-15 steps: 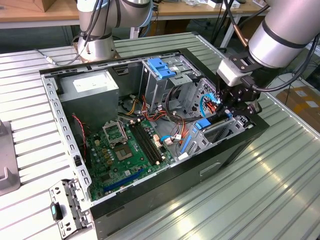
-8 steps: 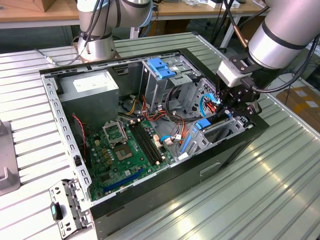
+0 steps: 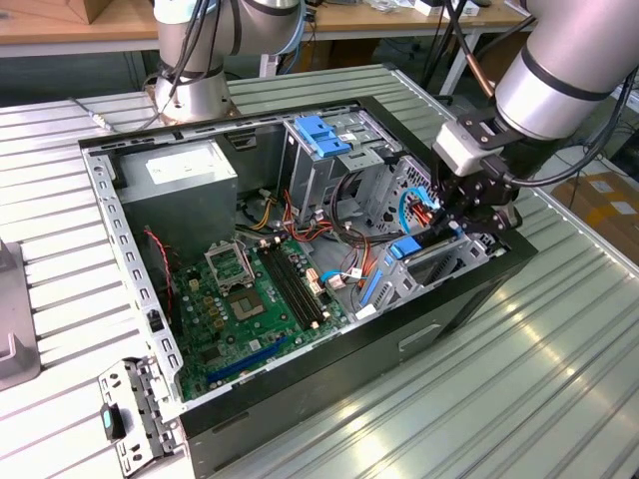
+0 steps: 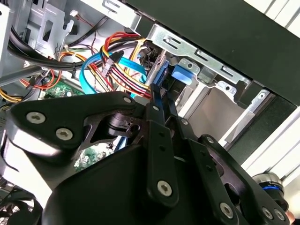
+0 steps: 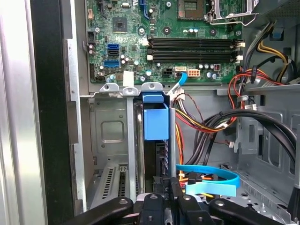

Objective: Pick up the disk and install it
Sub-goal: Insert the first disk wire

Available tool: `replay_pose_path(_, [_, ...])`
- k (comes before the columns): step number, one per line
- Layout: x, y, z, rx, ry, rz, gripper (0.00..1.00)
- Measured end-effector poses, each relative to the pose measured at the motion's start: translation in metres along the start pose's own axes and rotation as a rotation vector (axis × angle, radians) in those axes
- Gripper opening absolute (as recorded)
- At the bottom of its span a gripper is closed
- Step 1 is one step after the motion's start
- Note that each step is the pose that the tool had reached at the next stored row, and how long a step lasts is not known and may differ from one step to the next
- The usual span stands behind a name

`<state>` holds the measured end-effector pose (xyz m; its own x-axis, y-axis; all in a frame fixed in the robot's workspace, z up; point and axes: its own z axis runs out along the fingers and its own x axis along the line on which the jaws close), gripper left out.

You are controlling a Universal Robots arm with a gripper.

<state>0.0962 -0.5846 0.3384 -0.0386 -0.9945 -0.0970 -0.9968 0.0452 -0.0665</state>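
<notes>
The black metal gripper [image 3: 461, 222] reaches into the open dark computer case [image 3: 300, 259] on the ribbed metal tabletop [image 3: 519, 379]. Its fingers [image 5: 161, 197] are pressed together on the rear edge of the disk [image 5: 154, 136], a flat dark drive in a bright blue plastic carrier standing edgewise in the grey metal drive bay [image 5: 112, 140] directly ahead of the gripper. Beyond lies the green motherboard [image 5: 187, 42], and a light-blue flat cable [image 5: 211, 180] loops just beside the fingers.

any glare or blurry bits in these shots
Exterior view: bright glare streaks on the ribbed metal table. Second wrist view: the gripper looms close and soft-edged, with the cables sharper behind. First wrist view: evenly lit, the motherboard and the disk crisp.
</notes>
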Motion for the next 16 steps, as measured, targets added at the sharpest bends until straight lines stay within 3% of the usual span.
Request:
replay_pose_path(6, [0.0, 0.0001, 0.0001, -0.0001, 0.0008, 0.0, 0.17])
replay_pose_path(9, [0.0, 0.0001, 0.0001, 0.0001, 0.001, 0.0, 0.24])
replay_pose_path(10, [0.0, 0.0, 0.0, 0.0001, 0.0012, 0.0, 0.31])
replay_pose_path(12, [0.0, 0.0, -0.0002, 0.0, 0.0015, 0.0, 0.31])
replay_pose_path(16, [-0.0013, -0.0012, -0.0134, 0.0001, 0.0014, 0.0, 0.31])
